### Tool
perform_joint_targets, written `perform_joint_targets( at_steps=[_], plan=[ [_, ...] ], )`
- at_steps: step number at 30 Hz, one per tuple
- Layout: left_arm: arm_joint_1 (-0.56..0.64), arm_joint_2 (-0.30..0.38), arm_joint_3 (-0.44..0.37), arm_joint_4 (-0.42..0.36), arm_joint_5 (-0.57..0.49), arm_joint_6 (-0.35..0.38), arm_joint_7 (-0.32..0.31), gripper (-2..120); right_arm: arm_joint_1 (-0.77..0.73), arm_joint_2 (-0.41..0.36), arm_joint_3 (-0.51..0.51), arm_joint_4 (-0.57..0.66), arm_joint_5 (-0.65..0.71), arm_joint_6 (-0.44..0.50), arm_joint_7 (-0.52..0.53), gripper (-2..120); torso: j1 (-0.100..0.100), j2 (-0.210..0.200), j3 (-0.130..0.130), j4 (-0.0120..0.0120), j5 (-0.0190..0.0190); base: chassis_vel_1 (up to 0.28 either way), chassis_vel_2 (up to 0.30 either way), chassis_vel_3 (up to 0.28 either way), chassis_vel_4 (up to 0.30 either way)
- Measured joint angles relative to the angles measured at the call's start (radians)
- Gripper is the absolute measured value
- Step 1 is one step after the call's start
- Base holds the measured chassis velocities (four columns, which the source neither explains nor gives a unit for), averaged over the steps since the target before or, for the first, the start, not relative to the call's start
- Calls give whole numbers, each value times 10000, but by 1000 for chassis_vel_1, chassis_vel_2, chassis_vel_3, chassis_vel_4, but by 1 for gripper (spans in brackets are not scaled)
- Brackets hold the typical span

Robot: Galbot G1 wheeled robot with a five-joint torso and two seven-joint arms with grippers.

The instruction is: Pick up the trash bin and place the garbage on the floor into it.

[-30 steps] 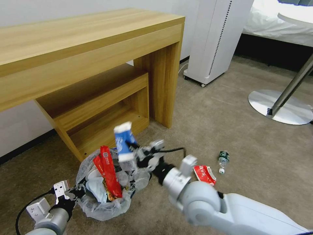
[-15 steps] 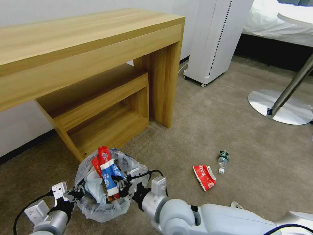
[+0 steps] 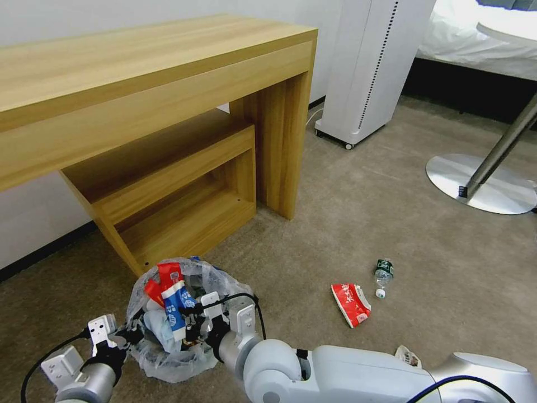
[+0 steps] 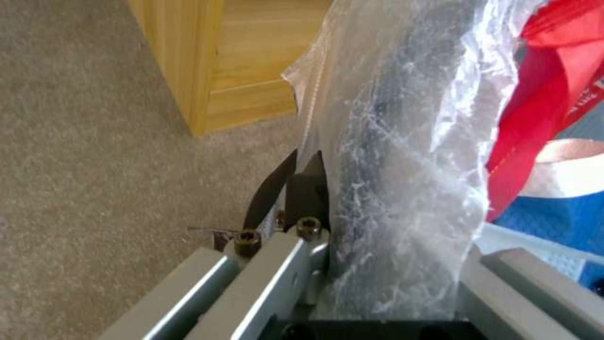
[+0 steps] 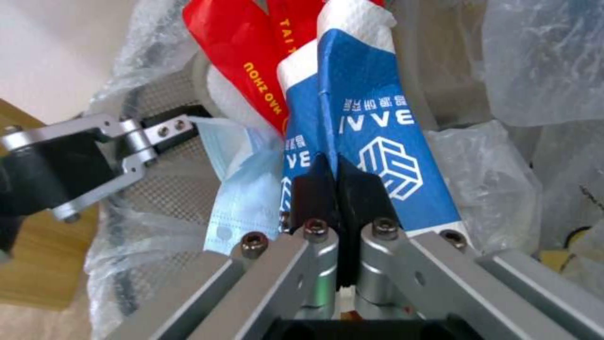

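Observation:
The trash bin [image 3: 168, 358], lined with a crinkled translucent bag, hangs low over the beige carpet floor [image 3: 347, 224] by the desk leg. My left gripper [image 3: 124, 334] is shut on its rim and liner [image 4: 403, 141]. My right gripper [image 5: 337, 172] is inside the bin mouth, shut on a blue-white carton [image 5: 377, 118], also seen from the head camera as carton [image 3: 174, 305]. A red wrapper [image 5: 245, 61] and a pale blue mask [image 5: 236, 198] lie in the bin beside it. On the floor lie another red wrapper [image 3: 351, 304] and a clear green-label bottle [image 3: 383, 274].
A wooden desk [image 3: 140, 73] with a lower shelf stands right behind the bin. A white appliance [image 3: 369, 67] on casters is at the back. A round metal table base [image 3: 481, 184] sits at the right. A small scrap [image 3: 408, 355] lies by my right arm.
My right gripper carried the blue-white carton from above the bin down into its mouth, the arm swinging lower and leftward. The bin stayed in place with the left gripper.

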Motion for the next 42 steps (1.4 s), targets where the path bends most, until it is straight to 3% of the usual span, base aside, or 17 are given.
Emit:
perform_joint_targets(
  at_steps=[10,21,23,26,27,31,33,35,40,42],
  plan=[
    [47,-72,65,75,102,-16,21,0,-43,-3,177,53,59,-290,341,0,0,0,0,1,0,0,0,0,0],
    [61,-82,46,9,103,-19,26,0,-49,-363,194,464,-366,-93,-229,41,-1,0,0,1,0,0,0,0,0],
    [63,-83,46,5,104,-19,26,0,-59,-377,179,469,-416,-69,-263,43,0,0,-1,1,1,0,0,0,0],
    [103,-88,32,-25,104,-19,26,0,-148,-479,204,402,-1100,395,-961,59,-1,0,0,0,1,0,0,0,0],
    [103,-88,32,-25,104,-19,26,0,-148,-479,204,402,-1100,395,-961,59,-1,0,0,0,1,0,0,0,0],
    [127,-136,28,-42,110,-18,30,0,-357,-452,645,-103,-2306,2214,-2876,78,0,0,0,1,1,0,0,0,0],
    [127,-137,26,-44,110,-17,30,0,-427,-436,810,-203,-2542,2618,-3291,82,-1,0,0,1,1,0,0,0,0],
    [127,-131,-4,-45,106,-13,31,0,-686,-448,1437,-237,-2911,3300,-4109,92,-1,0,0,1,2,0,0,0,0],
    [101,-128,-49,-43,82,-13,32,0,-1153,-678,2727,-68,-3577,3951,-4860,100,0,0,0,4,3,0,0,0,0],
    [44,-112,-60,-27,64,-13,32,0,-1556,-1059,4120,267,-3903,4112,-5311,100,0,0,0,2,2,0,0,0,0]
  ],
)
